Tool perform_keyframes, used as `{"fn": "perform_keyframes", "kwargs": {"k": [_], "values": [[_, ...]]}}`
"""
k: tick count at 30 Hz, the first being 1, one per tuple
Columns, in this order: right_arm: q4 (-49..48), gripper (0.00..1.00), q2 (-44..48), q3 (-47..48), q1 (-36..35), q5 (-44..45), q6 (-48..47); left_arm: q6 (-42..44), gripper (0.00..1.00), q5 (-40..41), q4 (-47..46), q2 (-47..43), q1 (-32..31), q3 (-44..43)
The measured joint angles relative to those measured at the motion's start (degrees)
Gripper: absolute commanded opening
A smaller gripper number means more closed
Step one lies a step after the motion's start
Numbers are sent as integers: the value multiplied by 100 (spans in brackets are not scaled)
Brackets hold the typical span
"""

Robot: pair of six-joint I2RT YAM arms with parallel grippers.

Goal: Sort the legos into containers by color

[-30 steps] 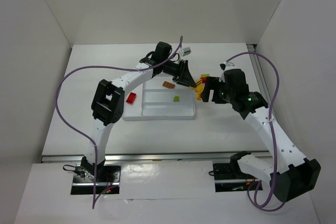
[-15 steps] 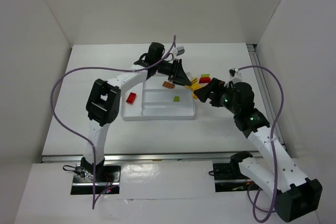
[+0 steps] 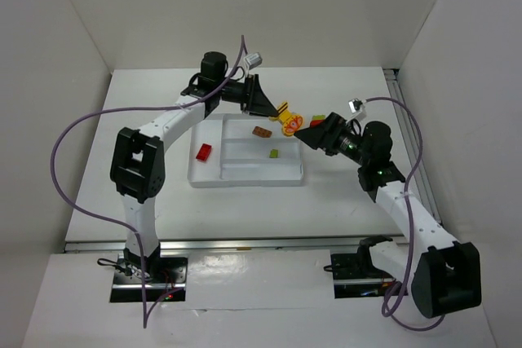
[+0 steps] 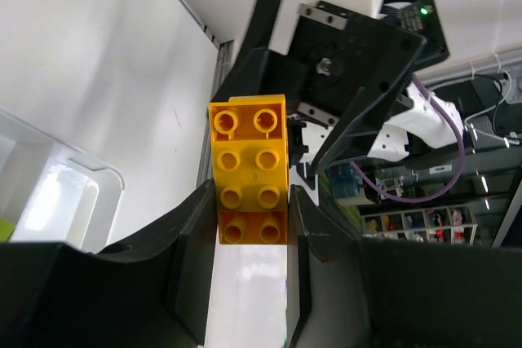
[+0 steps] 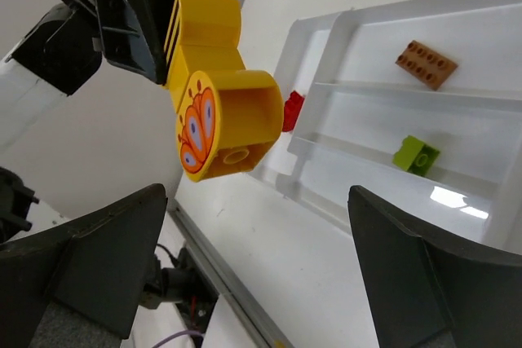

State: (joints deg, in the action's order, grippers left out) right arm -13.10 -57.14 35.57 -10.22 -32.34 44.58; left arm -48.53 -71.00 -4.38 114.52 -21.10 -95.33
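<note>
My left gripper (image 3: pixel 272 112) is shut on a stack of yellow legos (image 3: pixel 285 118), held in the air over the tray's far right corner. In the left wrist view the stack (image 4: pixel 249 152) sits between my fingers. My right gripper (image 3: pixel 305 134) is wide open and empty, just right of the stack and apart from it. In the right wrist view the stack's round butterfly-printed end (image 5: pixel 224 124) hangs ahead of my open jaws. The white tray (image 3: pixel 245 175) holds a red brick (image 3: pixel 204 151), an orange-brown brick (image 3: pixel 261 130) and a lime green brick (image 3: pixel 275 153), each in its own section.
A green and a red brick (image 3: pixel 318 119) lie on the table right of the tray, behind my right gripper. White walls close in the table on the left, back and right. A metal rail (image 3: pixel 245 244) runs along the near edge.
Both grippers were together at the yellow stack. Now the right gripper is open and apart from it. The left arm has swung back and left with the stack in its jaws.
</note>
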Motion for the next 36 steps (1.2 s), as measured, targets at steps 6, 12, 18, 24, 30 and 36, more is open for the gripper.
{"fn": "perform_keyframes", "kwargs": {"k": [6, 12, 18, 24, 30, 36], "values": [[-1333, 93, -619, -212, -79, -507, 455, -133, 0, -96, -116, -11, -52, 9], [-2153, 71, -828, -227, -140, -675, 756, -153, 0, -116, -210, -35, -50, 83], [-2677, 53, -1104, -229, -170, -750, 1003, -275, 0, -162, -291, -118, -7, 153], [-2826, 56, -1246, -229, -260, -719, 1137, -278, 0, -256, -393, -138, 37, 175], [-2933, 45, -1335, -225, -391, -756, 1123, -286, 0, -262, -402, -138, -17, 175], [-3038, 14, -1373, -214, -400, -710, 1281, -221, 0, -308, -466, -138, 7, 175]]}}
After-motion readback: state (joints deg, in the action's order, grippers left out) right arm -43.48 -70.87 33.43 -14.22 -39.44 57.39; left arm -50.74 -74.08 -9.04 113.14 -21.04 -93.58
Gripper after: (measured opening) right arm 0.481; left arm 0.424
